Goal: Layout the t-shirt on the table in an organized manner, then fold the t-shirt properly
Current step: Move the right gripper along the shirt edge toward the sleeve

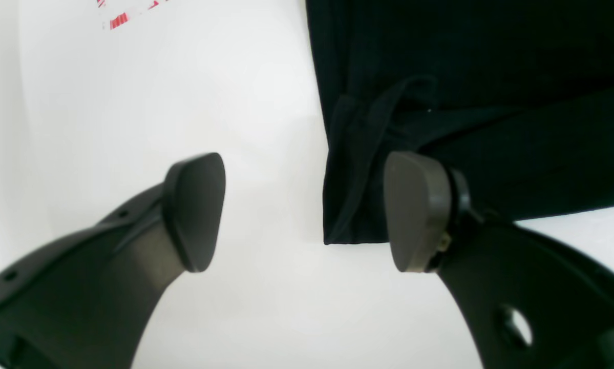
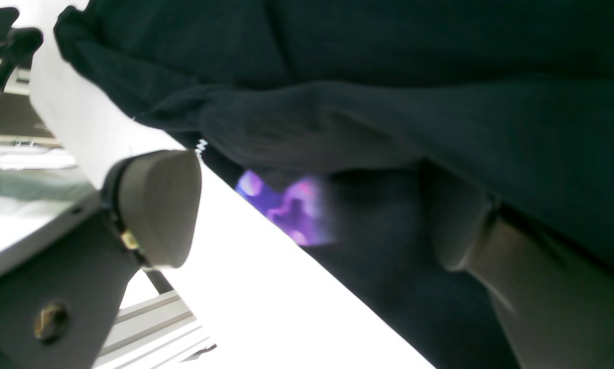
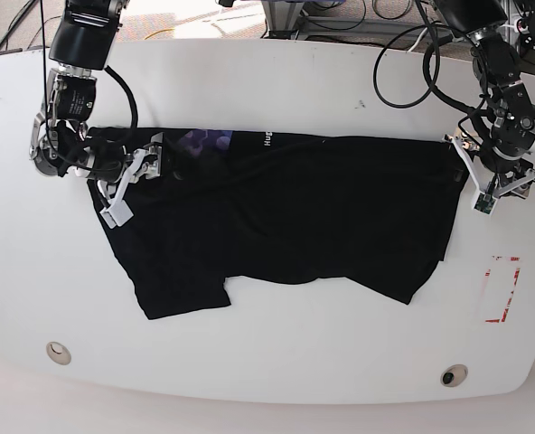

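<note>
Two dark pads fill the lower part of the left wrist view: the left gripper (image 1: 301, 212) stands with its jaws wide apart and nothing between them but bare white table (image 1: 245, 128) and a corner of the black t-shirt. Ahead of it and toward its right finger lies the black t-shirt (image 1: 470, 102), whose folded corner ends just beside that finger's pad; whether pad and cloth touch cannot be told. Far ahead on the other side a bit of red tape (image 1: 118, 20) shows at the frame's top. In the right wrist view the right gripper (image 2: 312, 215) is spread wide as well, one pad over the table's white edge (image 2: 266, 287) and the other finger sunk among the dark folds of the t-shirt (image 2: 388, 118); cloth with a purplish patch (image 2: 291, 205) lies between the jaws, but they are not closed on it. From the base view the t-shirt (image 3: 286, 217) lies spread across the middle of the table (image 3: 267, 362), with the right gripper (image 3: 127, 176) at its neck end and the left gripper (image 3: 489, 181) just beside the opposite end, the red tape rectangle (image 3: 502, 289) lying near that arm.
</note>
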You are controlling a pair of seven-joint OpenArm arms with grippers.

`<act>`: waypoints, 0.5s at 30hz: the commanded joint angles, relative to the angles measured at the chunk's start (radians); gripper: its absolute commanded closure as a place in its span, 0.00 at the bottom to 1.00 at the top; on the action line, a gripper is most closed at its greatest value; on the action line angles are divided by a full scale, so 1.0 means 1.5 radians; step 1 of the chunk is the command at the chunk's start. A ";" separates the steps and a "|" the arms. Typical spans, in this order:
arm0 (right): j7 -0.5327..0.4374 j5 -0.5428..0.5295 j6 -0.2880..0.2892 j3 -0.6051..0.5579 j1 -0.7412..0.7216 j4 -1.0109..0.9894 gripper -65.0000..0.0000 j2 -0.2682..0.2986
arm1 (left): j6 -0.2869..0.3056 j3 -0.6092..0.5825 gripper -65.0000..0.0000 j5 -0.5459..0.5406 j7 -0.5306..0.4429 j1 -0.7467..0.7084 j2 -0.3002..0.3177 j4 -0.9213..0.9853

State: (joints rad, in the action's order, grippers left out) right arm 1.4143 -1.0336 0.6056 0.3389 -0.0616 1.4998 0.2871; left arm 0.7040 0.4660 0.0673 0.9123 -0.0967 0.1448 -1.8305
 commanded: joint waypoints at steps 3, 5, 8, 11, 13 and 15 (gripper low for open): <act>-0.012 -0.009 0.002 -0.023 -0.033 0.012 0.00 -0.007 | -0.004 0.001 0.32 -0.004 -0.011 0.009 0.008 -0.011; -0.012 -0.008 0.002 -0.031 -0.044 0.012 0.00 -0.018 | -0.004 0.002 0.32 -0.004 -0.011 0.009 0.008 -0.011; -0.012 -0.008 0.002 -0.035 -0.074 0.011 0.00 -0.024 | -0.004 0.002 0.32 -0.004 -0.011 0.009 0.008 -0.011; -0.012 -0.007 0.002 -0.035 -0.109 -0.009 0.00 -0.027 | -0.004 0.002 0.32 -0.004 -0.011 0.009 0.008 -0.011; -0.012 -0.007 0.002 -0.036 -0.138 -0.042 0.00 -0.026 | -0.004 0.002 0.32 -0.004 -0.011 0.009 0.008 -0.011; -0.012 -0.007 0.002 -0.032 -0.161 -0.078 0.00 -0.024 | -0.004 0.002 0.32 -0.004 -0.011 0.009 0.008 -0.011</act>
State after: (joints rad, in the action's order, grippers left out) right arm 1.4097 -1.0248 0.6056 0.2806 -0.2619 1.4124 0.2352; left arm 0.7036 0.4652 0.0673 0.9123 -0.0967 0.1448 -1.8305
